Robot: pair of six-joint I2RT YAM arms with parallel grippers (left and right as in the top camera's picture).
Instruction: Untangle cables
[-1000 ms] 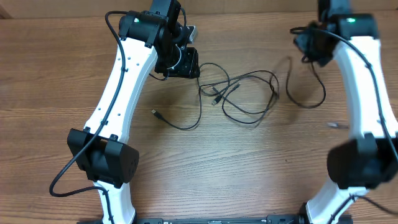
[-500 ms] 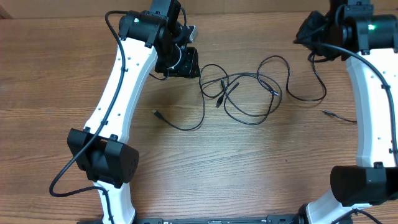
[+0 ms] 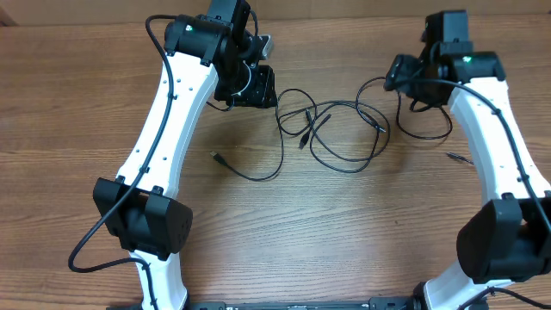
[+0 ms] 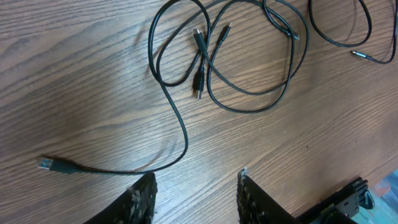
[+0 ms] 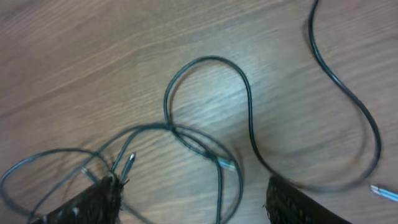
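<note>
Thin black cables [image 3: 344,159] lie in loose overlapping loops mid-table, with four plug ends [image 3: 303,136] inside the tangle. One strand runs left to a USB plug [image 3: 213,156]. A further cable [image 3: 430,142] curves at the right and ends in a silver tip [image 3: 461,158]. My left gripper [image 3: 254,86] hovers at the tangle's upper left; its wrist view shows the gripper [image 4: 196,199] open over bare wood, the cables [image 4: 249,106] beyond. My right gripper [image 3: 398,79] is above the loops' right side; it [image 5: 193,202] stands open with a cable loop [image 5: 208,61] below and nothing gripped.
The wooden table [image 3: 327,232] carries only the cables. Both white arms [image 3: 164,138] reach in from the near edge, and their thicker black wiring [image 3: 95,237] hangs beside them.
My right gripper has opened and let go of the cable it held up, then swung left toward the tangle. The freed cable now lies on the table. The left arm has not moved.
</note>
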